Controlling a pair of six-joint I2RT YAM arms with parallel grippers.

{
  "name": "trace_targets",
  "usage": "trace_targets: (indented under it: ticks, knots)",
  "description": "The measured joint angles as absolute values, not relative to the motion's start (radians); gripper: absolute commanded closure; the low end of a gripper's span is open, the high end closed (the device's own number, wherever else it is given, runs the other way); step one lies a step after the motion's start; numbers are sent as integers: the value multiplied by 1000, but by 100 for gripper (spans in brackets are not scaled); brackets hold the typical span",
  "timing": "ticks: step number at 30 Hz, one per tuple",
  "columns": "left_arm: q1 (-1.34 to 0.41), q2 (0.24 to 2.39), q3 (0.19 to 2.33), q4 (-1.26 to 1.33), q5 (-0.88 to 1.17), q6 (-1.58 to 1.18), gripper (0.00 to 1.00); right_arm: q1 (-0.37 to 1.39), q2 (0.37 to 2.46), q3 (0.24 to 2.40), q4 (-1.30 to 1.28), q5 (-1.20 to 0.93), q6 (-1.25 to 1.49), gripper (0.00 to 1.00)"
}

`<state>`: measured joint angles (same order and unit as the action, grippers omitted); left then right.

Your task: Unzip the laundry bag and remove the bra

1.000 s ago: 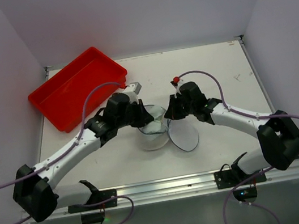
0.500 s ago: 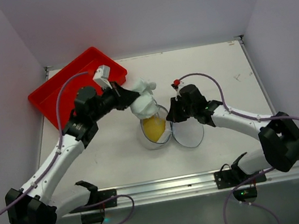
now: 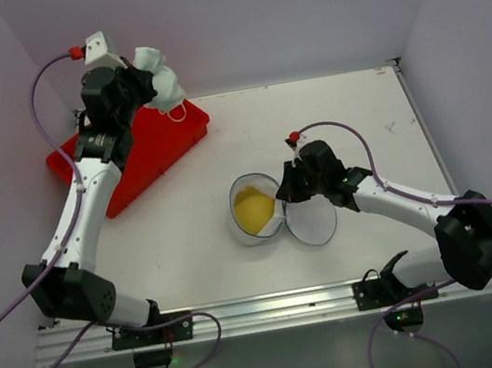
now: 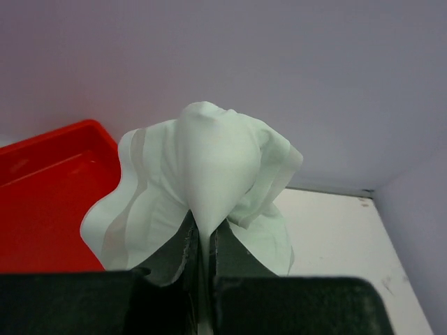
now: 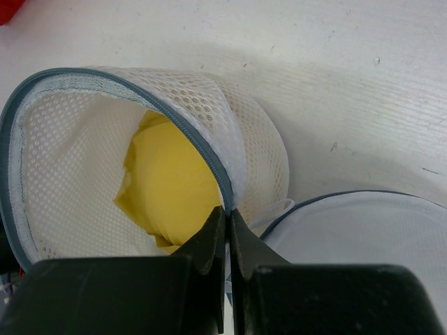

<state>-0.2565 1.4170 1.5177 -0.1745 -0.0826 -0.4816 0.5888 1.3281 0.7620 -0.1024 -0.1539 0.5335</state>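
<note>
From above, the left gripper (image 3: 142, 80) is high up by the back wall, over the far end of the red tray (image 3: 151, 153), and its jaws are pressed together on the white bra (image 3: 161, 85), which bunches out just past the fingertips with a thin strap loop dangling below. The laundry bag (image 3: 247, 233) is nowhere near that gripper: it sits well apart on the table (image 3: 356, 109), right at the tip of the right gripper (image 3: 283, 200). That one is down low at the bag's rim with its jaws closed. The bag is open, a yellow item (image 3: 255, 209) shows inside, and the round lid (image 3: 314, 222) lies flat on the table under the right gripper's wrist, touching the bag's side. On the left wrist camera the two fingers are squeezed tight with only a sliver between them, and the bra (image 4: 209, 167) fans up out of that pinch in pale folds. The red tray (image 4: 49, 202) sits below and to the left. On the right wrist camera the fingers are closed to a thin line, nipping the blue-grey zip trim (image 5: 199, 150) where it runs along the bag's mouth. The bag's mesh wall (image 5: 255, 139) curves away just beyond the tips, the yellow item (image 5: 167, 185) sits inside to the left of them, and the lid (image 5: 363, 223) spreads out to the right.
</note>
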Motion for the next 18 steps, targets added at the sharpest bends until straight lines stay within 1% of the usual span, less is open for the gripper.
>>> trace_targets:
  ticks: [4,11,12,13,14,16,17,18]
  knots:
    - [-197,1602,1597,-183,-154,-429,98,589,1320,762,-112,-172,531,100]
    - [-98,1971,1728,-219,-172,-397,97,589,1313,762,-113,-204,527,100]
    - [-87,2021,1752,-224,-171,-395,96,589,1313,762,-113,-205,524,100]
    - [-77,2066,1776,-233,-167,-392,93,589,1313,762,-113,-205,521,100]
    - [-67,2114,1801,-238,-161,-386,81,589,1314,762,-115,-205,519,100]
    - [-51,2200,1858,-260,-147,-370,71,589,1316,762,-116,-206,515,100]
    - [-46,2239,1885,-273,-140,-368,61,589,1316,763,-116,-207,514,100]
    - [-41,2271,1910,-287,-133,-362,56,589,1318,763,-116,-208,514,100]
